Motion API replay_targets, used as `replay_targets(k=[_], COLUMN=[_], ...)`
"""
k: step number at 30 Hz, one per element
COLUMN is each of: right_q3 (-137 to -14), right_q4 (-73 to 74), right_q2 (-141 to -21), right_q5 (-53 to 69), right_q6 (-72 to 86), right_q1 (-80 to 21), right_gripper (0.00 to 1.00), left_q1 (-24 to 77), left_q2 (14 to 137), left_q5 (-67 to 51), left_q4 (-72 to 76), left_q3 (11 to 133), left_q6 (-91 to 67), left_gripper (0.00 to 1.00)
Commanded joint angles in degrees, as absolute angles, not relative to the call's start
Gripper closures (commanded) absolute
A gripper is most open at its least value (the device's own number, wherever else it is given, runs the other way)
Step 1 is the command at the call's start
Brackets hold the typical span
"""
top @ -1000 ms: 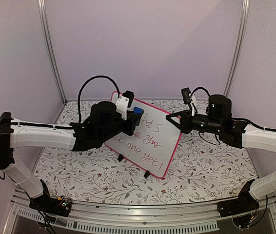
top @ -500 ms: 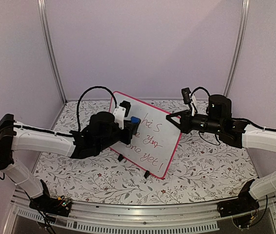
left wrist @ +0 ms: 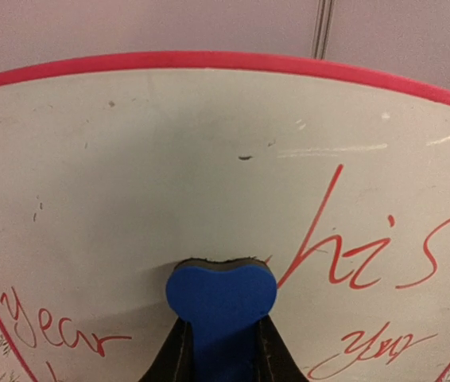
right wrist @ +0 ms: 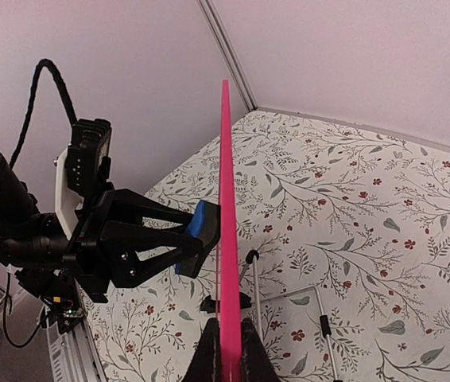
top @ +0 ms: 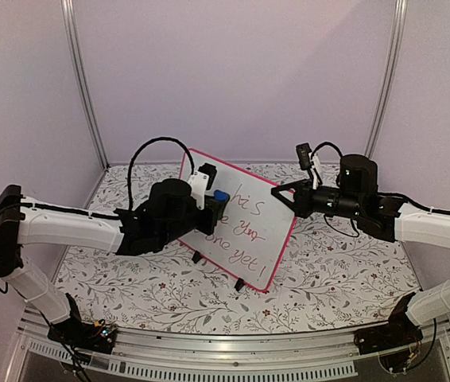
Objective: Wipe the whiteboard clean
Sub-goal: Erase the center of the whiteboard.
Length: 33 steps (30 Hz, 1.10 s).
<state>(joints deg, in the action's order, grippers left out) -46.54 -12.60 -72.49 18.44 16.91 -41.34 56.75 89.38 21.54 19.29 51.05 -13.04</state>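
Saw the whiteboard point(top: 249, 239) standing upright on its two black feet point(top: 199, 257) in the middle of the bench point(top: 129, 278), with red handwriting point(left wrist: 368, 255) across its face. Found the right pincer point(top: 283, 193) clenched on the board's pink right edge. Noted the left pincer point(top: 219, 197) clamped on a blue eraser point(left wrist: 221, 293), pressed flat against the board's upper left, just beside "his".

The whiteboard point(top: 266, 239) bears red handwriting, of which "his", "year" and "one yet!" are readable.
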Motion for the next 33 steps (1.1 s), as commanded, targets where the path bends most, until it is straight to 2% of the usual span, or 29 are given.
replay_targets(k=[1, 12, 33], right_q3=[-45.08, -45.09, -45.18], right_q4=[-5.64, -5.65, -5.67], right_q2=[-73.99, -74.44, -74.43], right_q5=[26.72, 26.72, 26.72], right_q6=[11.83, 11.81, 11.86], right_q1=[-43.81, -43.84, -43.8], right_gripper=[1.0, 1.0, 1.0], left_q1=[57.34, 57.28, 56.84], left_q2=[90.58, 90.56, 90.0], left_q5=[21.18, 21.77, 22.07], left_q4=[17.31, 16.3, 17.84], left_q3=[55.49, 58.21, 48.02], left_q6=[-10.42, -8.27, -12.96], left_gripper=[0.84, 0.84, 0.84])
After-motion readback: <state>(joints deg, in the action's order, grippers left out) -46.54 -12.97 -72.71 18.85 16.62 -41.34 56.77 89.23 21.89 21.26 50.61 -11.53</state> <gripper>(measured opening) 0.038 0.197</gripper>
